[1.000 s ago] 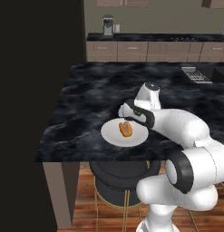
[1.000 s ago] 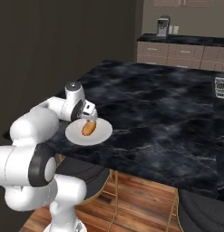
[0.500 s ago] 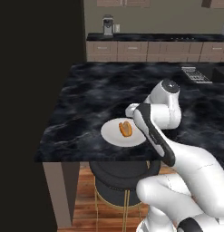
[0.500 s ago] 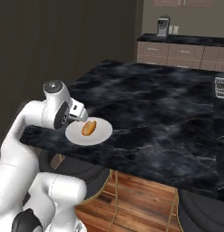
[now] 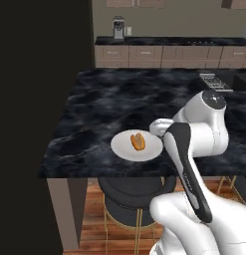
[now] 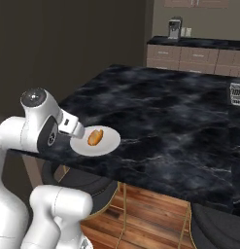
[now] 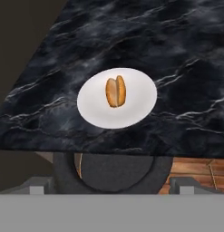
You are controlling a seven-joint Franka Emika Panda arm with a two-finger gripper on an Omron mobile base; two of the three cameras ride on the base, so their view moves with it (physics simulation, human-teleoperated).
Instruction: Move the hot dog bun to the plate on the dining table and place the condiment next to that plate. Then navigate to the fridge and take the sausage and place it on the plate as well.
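The split golden-brown hot dog bun (image 7: 115, 91) lay in the middle of the round white plate (image 7: 140, 102) near the black marble dining table's (image 7: 186, 54) edge, gripper (image 7: 111, 190) open, holding nothing.

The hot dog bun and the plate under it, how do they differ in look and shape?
The hot dog bun is golden brown; the plate is plain white. The bun is small, oblong and split along its length, while the plate is a broad, flat, round disc. The bun lies on top near the plate's middle; the plate rests directly on the dark marble dining table. Both sit near the table's front edge.
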